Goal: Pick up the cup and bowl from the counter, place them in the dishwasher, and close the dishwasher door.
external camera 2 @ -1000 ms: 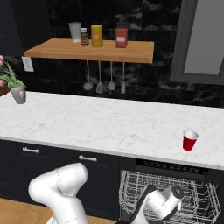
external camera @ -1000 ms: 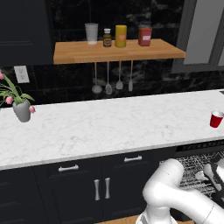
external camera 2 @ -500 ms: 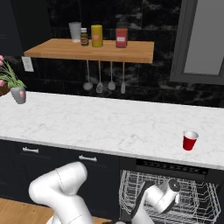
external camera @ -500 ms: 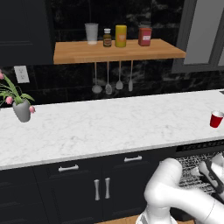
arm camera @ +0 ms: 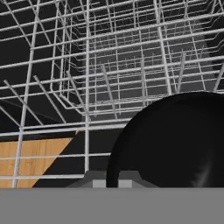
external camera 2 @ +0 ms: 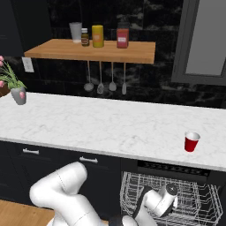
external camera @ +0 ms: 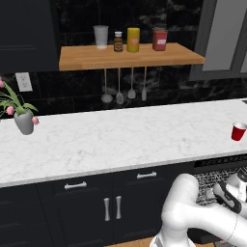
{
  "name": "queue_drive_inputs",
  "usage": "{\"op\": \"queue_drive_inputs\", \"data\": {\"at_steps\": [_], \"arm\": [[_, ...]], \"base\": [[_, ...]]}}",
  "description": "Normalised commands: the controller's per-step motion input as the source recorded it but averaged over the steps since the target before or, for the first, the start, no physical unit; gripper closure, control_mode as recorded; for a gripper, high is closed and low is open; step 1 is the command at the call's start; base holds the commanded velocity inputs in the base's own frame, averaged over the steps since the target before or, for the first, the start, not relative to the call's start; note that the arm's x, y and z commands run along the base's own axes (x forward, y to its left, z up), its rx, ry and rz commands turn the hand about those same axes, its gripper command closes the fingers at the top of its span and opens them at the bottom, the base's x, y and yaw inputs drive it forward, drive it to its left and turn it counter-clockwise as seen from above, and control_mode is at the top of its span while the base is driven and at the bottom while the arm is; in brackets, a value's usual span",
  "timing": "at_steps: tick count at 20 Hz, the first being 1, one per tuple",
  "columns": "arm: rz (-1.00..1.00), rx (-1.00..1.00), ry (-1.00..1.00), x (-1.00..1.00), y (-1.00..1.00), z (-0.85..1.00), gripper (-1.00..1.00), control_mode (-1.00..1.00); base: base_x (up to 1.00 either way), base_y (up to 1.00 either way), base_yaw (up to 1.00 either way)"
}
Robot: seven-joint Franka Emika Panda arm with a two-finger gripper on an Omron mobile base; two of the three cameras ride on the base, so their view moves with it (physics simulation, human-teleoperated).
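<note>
A large round black object (arm camera: pixel 175 140) is running off the hand view's lower right edge, hiding the wire rack (arm camera: pixel 109 65) behind it.

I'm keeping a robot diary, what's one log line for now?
gripper shut, at dishwasher rack | black bowl held by its rim | red cup on counter

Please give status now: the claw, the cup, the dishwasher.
Claw shut, low at the dishwasher rack, a black round object held in it. Cup on counter, untouched. Dishwasher open.
</note>
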Motion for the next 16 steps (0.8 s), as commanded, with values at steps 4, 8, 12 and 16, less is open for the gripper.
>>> {"op": "queue_drive_inputs", "data": {"at_steps": [4,8,12,16], "arm": [[0.00,0.00,0.00,-0.02,0.04,-0.31,1.00,-1.00],[0.00,0.00,0.00,0.00,0.01,0.00,1.00,-1.00],[0.01,0.00,0.00,0.00,0.07,0.00,-1.00,-1.00],[0.04,-0.03,-0.05,0.00,0.03,0.02,-1.00,-1.00]], "base": [[0.00,0.00,0.00],[0.00,0.00,0.00],[0.00,0.00,0.00],[0.00,0.00,0.00]]}}
